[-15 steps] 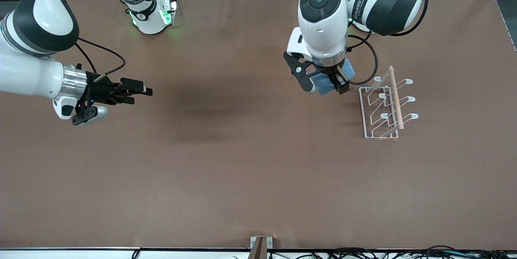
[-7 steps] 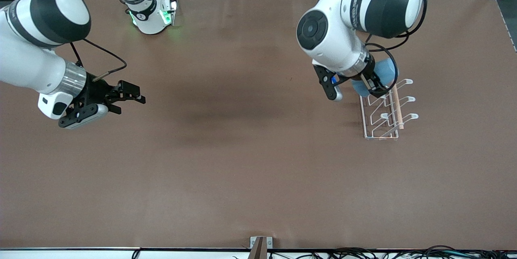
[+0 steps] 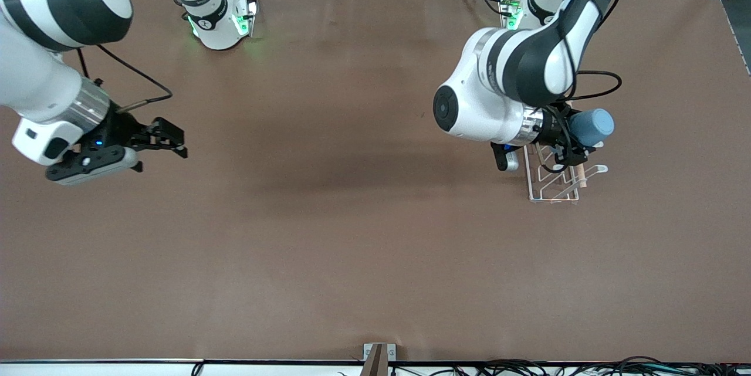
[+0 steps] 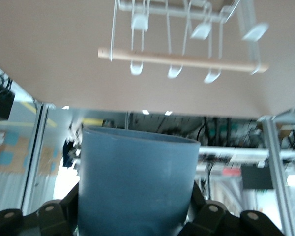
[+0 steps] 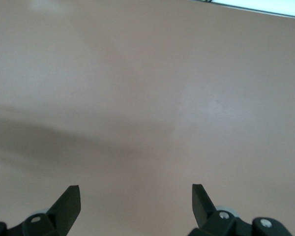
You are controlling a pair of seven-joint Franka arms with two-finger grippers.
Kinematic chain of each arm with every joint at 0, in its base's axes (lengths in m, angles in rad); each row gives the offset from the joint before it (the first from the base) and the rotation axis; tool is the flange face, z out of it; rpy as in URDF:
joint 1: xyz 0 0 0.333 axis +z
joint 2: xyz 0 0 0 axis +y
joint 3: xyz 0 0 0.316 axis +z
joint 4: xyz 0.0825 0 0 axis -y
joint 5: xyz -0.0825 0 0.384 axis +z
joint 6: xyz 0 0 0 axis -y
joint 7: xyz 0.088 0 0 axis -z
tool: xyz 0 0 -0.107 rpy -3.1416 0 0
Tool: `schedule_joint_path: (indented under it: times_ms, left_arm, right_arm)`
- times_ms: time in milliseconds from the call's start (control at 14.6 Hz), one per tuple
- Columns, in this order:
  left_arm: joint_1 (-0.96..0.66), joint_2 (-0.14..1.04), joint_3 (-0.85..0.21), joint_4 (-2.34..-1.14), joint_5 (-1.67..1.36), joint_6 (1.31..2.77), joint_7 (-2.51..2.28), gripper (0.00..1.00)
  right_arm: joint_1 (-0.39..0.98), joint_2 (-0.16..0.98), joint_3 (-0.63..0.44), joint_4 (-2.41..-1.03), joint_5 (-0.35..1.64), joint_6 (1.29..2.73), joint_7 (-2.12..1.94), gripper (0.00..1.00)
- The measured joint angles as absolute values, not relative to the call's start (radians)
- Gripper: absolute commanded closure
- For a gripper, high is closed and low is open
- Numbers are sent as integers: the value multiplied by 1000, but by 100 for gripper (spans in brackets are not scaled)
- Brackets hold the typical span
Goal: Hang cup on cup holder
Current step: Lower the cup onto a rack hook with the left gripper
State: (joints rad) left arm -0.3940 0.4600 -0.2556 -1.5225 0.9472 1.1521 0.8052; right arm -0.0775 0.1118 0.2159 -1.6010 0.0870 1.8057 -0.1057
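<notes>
My left gripper is shut on the light-blue cup and holds it on its side in the air over the white wire cup holder. The cup fills the lower part of the left wrist view, with the cup holder and its wooden rod past it. The arm hides the upper prongs of the holder in the front view. My right gripper is open and empty, above bare table at the right arm's end; its fingertips show over the brown surface in the right wrist view.
The brown table carries nothing else. The right arm's base and the left arm's base stand along the table's edge farthest from the front camera. Cables run along the nearest edge.
My left arm swung the cup from beside the cup holder to over it and turned the wrist so the cup lies sideways. My right gripper drew back toward the right arm's end.
</notes>
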Motion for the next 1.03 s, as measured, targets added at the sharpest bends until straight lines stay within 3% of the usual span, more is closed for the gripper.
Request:
schedule_joint_path:
  times_ms: [274, 479, 1027]
  left_arm:
    - [-399, 537, -258, -1560, 1048, 1153, 803, 47]
    - [-397, 585, -257, -1572, 1086, 1152, 778, 47]
    - [-391, 641, -257, -1613, 1095, 1157, 643, 47]
  right_arm:
    - [-30, 107, 85, -1429, 78, 1600, -106, 0]
    - [-30, 97, 50, -1360, 61, 1456, -94, 0]
    - [-29, -65, 7, -1493, 11, 1468, -67, 0]
